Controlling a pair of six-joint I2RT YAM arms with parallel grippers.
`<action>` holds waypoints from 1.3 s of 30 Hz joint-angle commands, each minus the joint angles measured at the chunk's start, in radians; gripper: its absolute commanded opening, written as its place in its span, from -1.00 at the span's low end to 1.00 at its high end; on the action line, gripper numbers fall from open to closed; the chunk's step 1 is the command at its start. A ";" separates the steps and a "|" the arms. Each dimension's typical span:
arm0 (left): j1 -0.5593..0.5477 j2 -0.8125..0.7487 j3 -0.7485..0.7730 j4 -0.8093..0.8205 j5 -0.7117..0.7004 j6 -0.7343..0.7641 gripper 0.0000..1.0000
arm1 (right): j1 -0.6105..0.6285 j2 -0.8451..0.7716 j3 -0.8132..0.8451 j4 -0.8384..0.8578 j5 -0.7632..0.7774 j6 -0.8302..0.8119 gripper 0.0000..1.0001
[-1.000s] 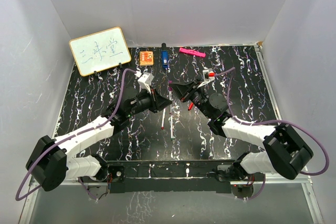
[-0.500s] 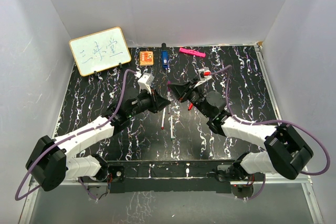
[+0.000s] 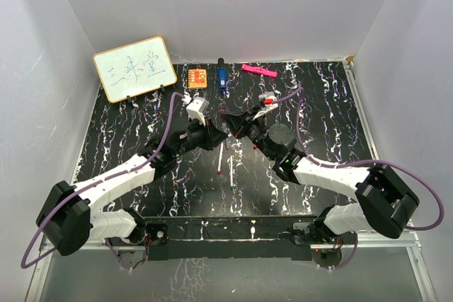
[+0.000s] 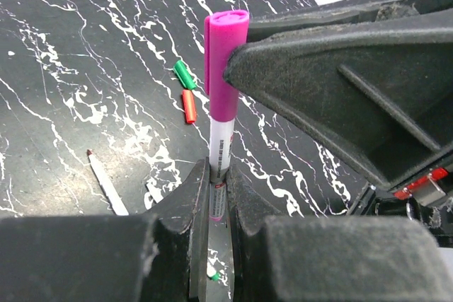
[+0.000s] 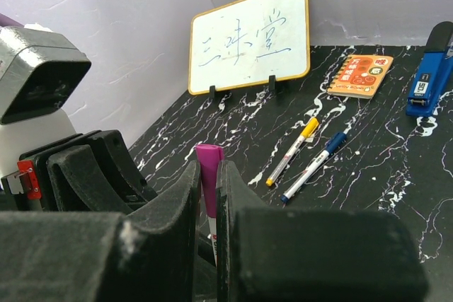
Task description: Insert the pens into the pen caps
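My left gripper (image 3: 219,135) is shut on the white barrel of a purple pen (image 4: 220,143), holding it upright off the table. My right gripper (image 3: 228,120) is shut on the purple cap (image 5: 208,164), which sits over the pen's top end (image 4: 225,61). The two grippers meet tip to tip above the middle of the table. A green cap (image 4: 184,74) and a red cap (image 4: 190,106) lie on the table beyond. An uncapped red-tipped pen (image 4: 106,183) and another white pen (image 3: 232,169) lie below. A yellow-capped pen (image 5: 291,150) and a blue-capped pen (image 5: 313,166) lie side by side.
A small whiteboard (image 3: 134,68) stands at the far left. An orange square (image 3: 197,77), a blue block (image 3: 222,79) and a pink bar (image 3: 259,71) lie along the far edge. White walls enclose the black marbled table (image 3: 127,139).
My right gripper has moved slightly left with the purple cap, closing on my left gripper. The cap now sits on the pen's end. The left gripper shifted slightly left.
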 commanded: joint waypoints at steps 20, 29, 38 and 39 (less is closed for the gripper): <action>0.091 -0.092 0.132 0.169 -0.141 0.038 -1.00 | 0.105 0.082 0.011 -0.254 -0.046 -0.027 -1.00; 0.107 -0.086 0.165 -0.063 -0.245 0.090 -1.00 | 0.104 0.017 0.087 -0.346 0.171 -0.132 -1.00; 0.203 0.248 0.383 -0.354 -0.148 0.157 -1.00 | 0.085 -0.069 0.097 -0.449 0.408 -0.170 -0.32; 0.205 0.294 0.415 -0.385 -0.139 0.169 -1.00 | 0.083 -0.077 0.097 -0.454 0.425 -0.171 -0.32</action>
